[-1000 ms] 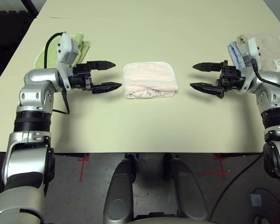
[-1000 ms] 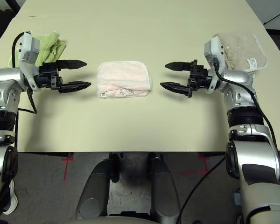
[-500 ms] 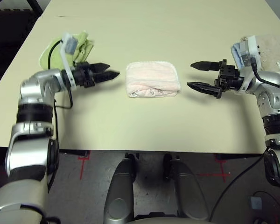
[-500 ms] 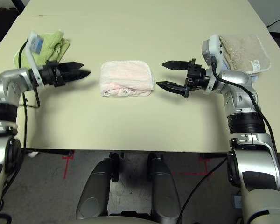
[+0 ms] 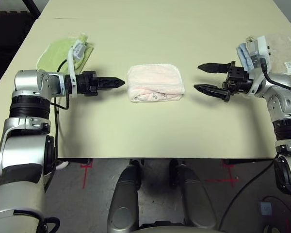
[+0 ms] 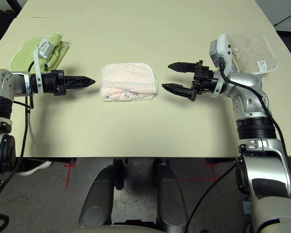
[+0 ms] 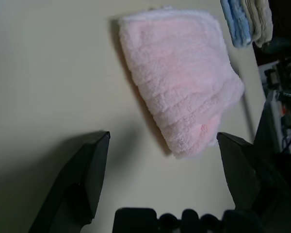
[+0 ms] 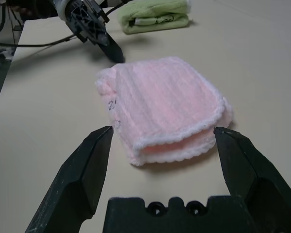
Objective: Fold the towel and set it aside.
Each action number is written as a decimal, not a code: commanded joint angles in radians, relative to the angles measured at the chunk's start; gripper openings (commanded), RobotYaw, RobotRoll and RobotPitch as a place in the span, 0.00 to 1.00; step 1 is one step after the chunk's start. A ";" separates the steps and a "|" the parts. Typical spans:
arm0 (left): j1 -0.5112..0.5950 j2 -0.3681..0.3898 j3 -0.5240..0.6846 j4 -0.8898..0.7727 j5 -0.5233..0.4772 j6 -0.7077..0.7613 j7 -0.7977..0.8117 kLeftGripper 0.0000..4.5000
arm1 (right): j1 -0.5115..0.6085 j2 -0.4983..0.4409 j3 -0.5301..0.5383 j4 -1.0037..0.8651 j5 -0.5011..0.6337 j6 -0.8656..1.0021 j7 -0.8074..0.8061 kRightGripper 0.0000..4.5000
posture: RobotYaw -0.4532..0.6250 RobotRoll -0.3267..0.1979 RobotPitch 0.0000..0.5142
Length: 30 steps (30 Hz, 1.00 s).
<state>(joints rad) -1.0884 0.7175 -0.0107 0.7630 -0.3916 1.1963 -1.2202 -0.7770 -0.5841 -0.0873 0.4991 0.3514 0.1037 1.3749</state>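
My folded towel [image 5: 155, 83] lies mid-tabletop [image 5: 150, 131], my left gripper [image 5: 117, 82] at its 9 o'clock, right gripper [image 5: 202, 77] at 3, both released. A shallow pinch could undo the layered folds during the move aside.

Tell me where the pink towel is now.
In the head views, the pink towel lies folded mid-table between the left claw and the right claw, touching neither.

table [image 5: 150, 131]: pale cream, plain | centre: folded pink towel [image 5: 155, 83] lay flat | near left edge: green towel [image 5: 58, 51] | near right edge: beige towel [image 6: 250, 48] on blue towel [image 5: 243, 56]
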 commanded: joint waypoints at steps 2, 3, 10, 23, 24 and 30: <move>-0.017 -0.009 -0.012 0.038 0.006 0.020 0.012 0.99 | 0.029 -0.025 -0.006 0.035 0.001 -0.045 0.029 1.00 | 0.35 0.62 0.53; -0.020 -0.015 -0.010 0.046 0.007 0.016 0.016 0.99 | 0.030 -0.026 -0.007 0.038 0.002 -0.049 0.030 1.00 | 0.35 0.62 0.53; -0.042 -0.064 0.000 0.101 0.018 -0.018 0.054 0.99 | 0.027 -0.032 -0.006 0.043 0.005 -0.051 0.030 1.00 | 0.35 0.62 0.53; -0.089 -0.209 0.034 0.208 0.024 -0.008 0.138 0.99 | 0.010 -0.029 0.001 0.021 0.005 -0.026 0.002 1.00 | 0.34 0.62 0.54; -0.090 -0.214 0.025 0.209 0.029 -0.006 0.135 0.99 | 0.012 -0.031 0.000 0.018 0.005 -0.025 0.002 1.00 | 0.34 0.62 0.54; -0.104 -0.250 -0.010 0.226 0.042 0.008 0.117 0.99 | 0.025 -0.036 -0.005 0.006 0.006 -0.024 -0.008 1.00 | 0.33 0.62 0.54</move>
<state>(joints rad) -1.2175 0.5011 0.0299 0.9524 -0.3779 1.1596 -1.1033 -0.7699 -0.6053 -0.0881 0.5235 0.3524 0.0764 1.3669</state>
